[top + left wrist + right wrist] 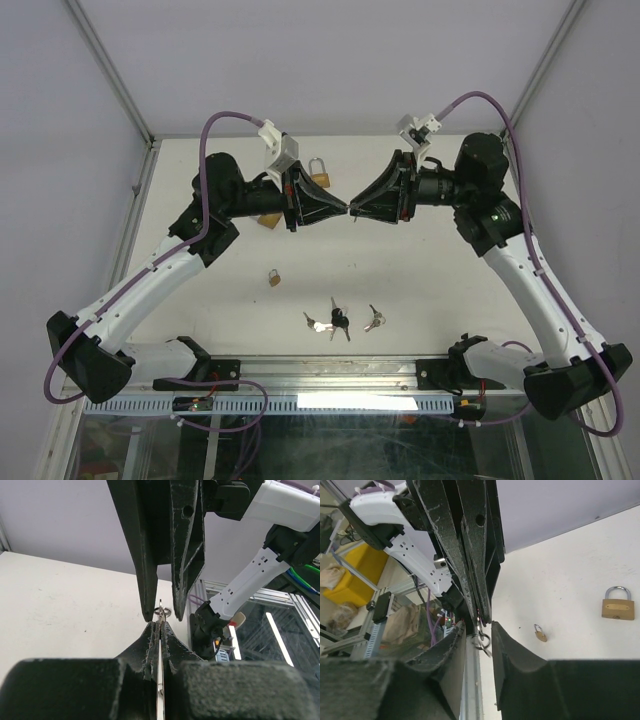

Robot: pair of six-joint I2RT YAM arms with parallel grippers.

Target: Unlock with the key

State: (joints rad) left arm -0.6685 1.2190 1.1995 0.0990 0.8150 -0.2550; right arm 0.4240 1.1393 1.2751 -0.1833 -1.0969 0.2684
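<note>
Top external view: left claw (338,207) and right claw (358,211) meet tip to tip above the surface (430,290). Left claw is clamped on a key (160,680); right claw stands slightly parted astride its ring (163,612). A padlock (318,172) sits on the surface beyond them.
</note>
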